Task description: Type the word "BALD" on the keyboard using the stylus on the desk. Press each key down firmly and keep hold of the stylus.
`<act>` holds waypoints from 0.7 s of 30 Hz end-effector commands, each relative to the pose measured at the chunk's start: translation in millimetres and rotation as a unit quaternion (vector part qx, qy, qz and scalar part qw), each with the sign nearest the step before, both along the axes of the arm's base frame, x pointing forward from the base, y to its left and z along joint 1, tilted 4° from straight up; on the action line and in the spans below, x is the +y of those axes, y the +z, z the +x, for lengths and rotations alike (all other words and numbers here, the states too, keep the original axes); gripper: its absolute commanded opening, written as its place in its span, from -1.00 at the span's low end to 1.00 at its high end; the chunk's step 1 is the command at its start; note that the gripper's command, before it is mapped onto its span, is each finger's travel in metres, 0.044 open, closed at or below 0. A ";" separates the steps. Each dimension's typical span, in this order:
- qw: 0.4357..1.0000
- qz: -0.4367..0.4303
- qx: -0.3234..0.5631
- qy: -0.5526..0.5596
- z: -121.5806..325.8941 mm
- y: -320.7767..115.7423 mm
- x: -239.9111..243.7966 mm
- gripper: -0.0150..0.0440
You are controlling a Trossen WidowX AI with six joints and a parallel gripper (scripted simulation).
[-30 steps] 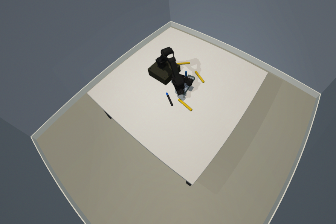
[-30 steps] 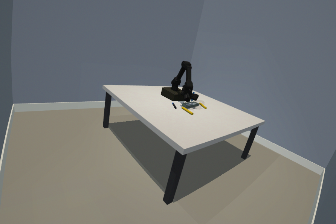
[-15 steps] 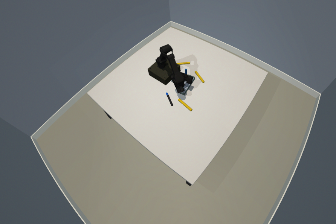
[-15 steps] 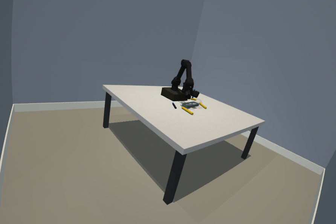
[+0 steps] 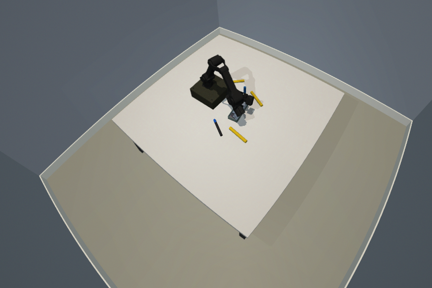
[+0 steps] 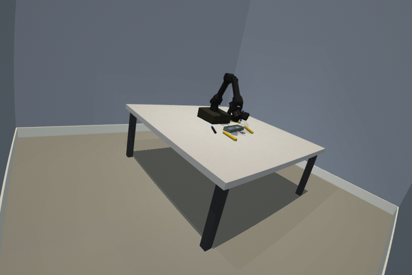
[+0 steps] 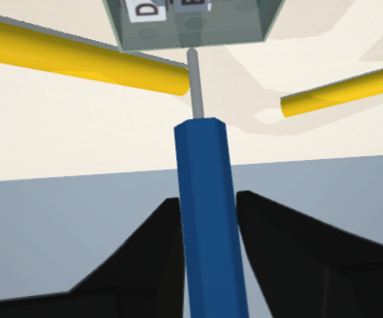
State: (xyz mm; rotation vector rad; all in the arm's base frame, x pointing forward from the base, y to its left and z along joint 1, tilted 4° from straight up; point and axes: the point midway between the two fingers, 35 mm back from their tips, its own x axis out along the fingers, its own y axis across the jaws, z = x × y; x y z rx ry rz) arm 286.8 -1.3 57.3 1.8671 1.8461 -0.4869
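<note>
Claw grips blue faceted stylus (image 5: pixel 244 89) (image 7: pixel 210 214), tip near end wall of grey-green, boxy keyboard (image 5: pixel 234 116) (image 6: pixel 233 128) (image 7: pixel 194 35). Align above keyboard's key; press straight.

You are seeing two smooth yellow cylindrical rods (image 7: pixel 85 59) (image 7: pixel 344 90) lying on the pale tabletop (image 5: pixel 195 152) (image 6: pixel 186 135) (image 7: pixel 51 138) near the grey-green rectangular keyboard (image 5: pixel 233 116) (image 6: pixel 233 128) (image 7: pixel 194 33), with an open gap showing between their near ends.

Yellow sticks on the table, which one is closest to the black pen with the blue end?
The yellow stick beside the pen; the other two lie beyond the keyboard.
</note>
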 end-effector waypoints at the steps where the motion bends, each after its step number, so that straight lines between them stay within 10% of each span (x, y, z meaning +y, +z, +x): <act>1: 1.000 0.005 -0.001 0.000 12.2 3.7 19.1 -0.49; 21: 1.000 0.005 -0.001 0.001 15.7 -17.8 22.4 -0.31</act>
